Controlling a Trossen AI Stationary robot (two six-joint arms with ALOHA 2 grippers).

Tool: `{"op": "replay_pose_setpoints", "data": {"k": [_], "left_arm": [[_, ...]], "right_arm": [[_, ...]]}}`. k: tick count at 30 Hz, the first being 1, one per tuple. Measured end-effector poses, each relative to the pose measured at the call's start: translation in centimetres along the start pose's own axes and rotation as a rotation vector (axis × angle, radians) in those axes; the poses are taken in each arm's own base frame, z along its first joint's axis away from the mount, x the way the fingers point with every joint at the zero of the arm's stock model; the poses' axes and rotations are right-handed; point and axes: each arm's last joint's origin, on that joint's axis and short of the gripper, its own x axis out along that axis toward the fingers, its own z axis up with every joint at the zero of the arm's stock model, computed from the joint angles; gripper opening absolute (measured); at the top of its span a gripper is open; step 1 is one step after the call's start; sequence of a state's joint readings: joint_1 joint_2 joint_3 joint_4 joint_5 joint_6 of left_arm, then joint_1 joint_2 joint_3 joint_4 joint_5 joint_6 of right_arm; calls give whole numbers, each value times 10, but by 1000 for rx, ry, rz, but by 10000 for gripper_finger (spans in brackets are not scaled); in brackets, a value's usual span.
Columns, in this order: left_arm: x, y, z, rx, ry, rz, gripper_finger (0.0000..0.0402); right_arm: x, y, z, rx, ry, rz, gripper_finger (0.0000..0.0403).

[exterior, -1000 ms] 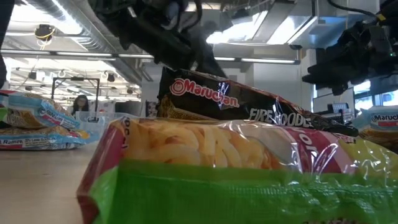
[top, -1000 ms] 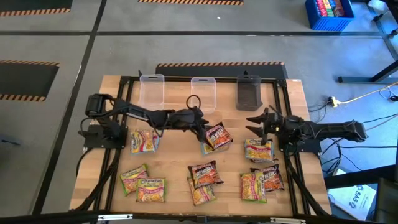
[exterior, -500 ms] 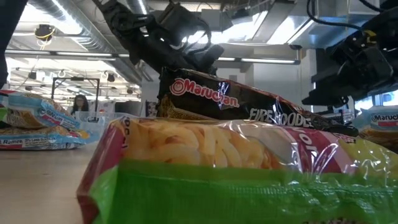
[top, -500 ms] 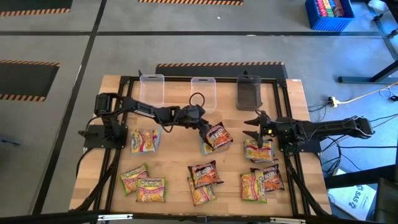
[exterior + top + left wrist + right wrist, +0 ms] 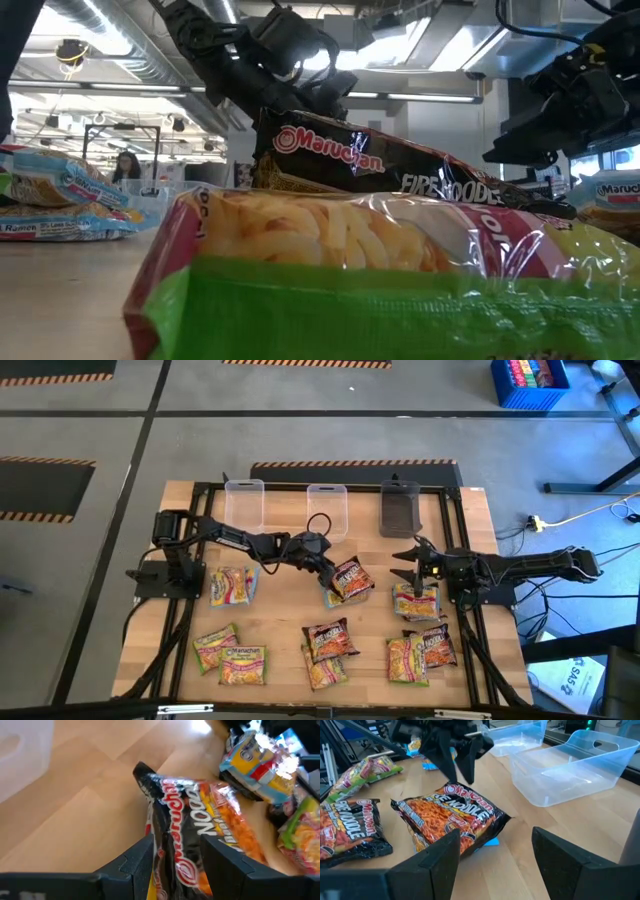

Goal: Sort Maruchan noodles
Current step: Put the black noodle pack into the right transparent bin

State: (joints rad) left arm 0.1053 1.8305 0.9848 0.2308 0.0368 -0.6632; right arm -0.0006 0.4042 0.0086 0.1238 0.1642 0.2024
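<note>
Wooden table (image 5: 290, 610) strewn with Maruchan noodles (image 5: 240, 664), nearest packets along its front edge; mid-table, left gripper (image 5: 333, 572) with fingers straddling a dark maroon packet (image 5: 350, 579), right gripper (image 5: 408, 565) spread wide above a right-side yellow packet (image 5: 415, 601); clear tubs (image 5: 244, 504) at far edge.

Robotics lab, hazard-striped floor (image 5: 350, 462), exposed ceiling ducts (image 5: 120, 40)

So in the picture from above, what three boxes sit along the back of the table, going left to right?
Clear tub → second clear tub → dark grey tub.
</note>
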Motion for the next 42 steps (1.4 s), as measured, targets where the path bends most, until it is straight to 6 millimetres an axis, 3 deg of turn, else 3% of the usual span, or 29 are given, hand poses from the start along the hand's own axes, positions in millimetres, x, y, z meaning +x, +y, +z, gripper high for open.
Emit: {"op": "replay_pose_setpoints", "data": {"k": [11, 23, 37, 42], "left_arm": [[15, 4, -12, 6, 29, -26, 147], [15, 3, -11, 175, 18, -35, 9], [2, -17, -3, 427, -116, -3, 0], [-7, -24, 5, 499, -204, 54, 0]], "right_arm": [[0, 0, 0, 2, -2, -9, 227], [0, -1, 0, 3, -6, -20, 227], [0, 0, 5, 90, -58, -21, 229], [2, 0, 5, 140, -59, -22, 259]]}}
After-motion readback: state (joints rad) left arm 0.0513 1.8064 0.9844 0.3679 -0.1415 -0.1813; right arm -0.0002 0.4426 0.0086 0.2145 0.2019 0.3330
